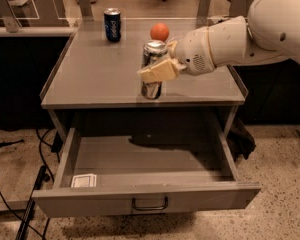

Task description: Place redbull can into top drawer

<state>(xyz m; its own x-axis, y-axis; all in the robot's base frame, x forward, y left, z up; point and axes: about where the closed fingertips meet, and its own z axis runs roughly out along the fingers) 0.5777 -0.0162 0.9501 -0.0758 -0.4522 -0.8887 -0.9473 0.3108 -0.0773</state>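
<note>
Your gripper (153, 70) was closed around the redbull can (154, 51). One beige finger (159, 73) lay across the front of the can at mid-height, and the other was hidden behind it, so the jaws stood only as wide as the can. The can was upright near the table's front edge. You could not tell whether its base touched the surface. Your arm (250, 31) came in from the upper right, the thick white forearm sloping down and leftward, with the wrist reaching across the right side of the tabletop. Below, the top drawer (205, 194) stood pulled fully out, its handle (150, 204) facing the camera and a small white card (84, 180) in its front left corner. A Pepsi can (112, 25) and an orange ball (159, 32) sat toward the back of the table, well apart from the gripper.
</note>
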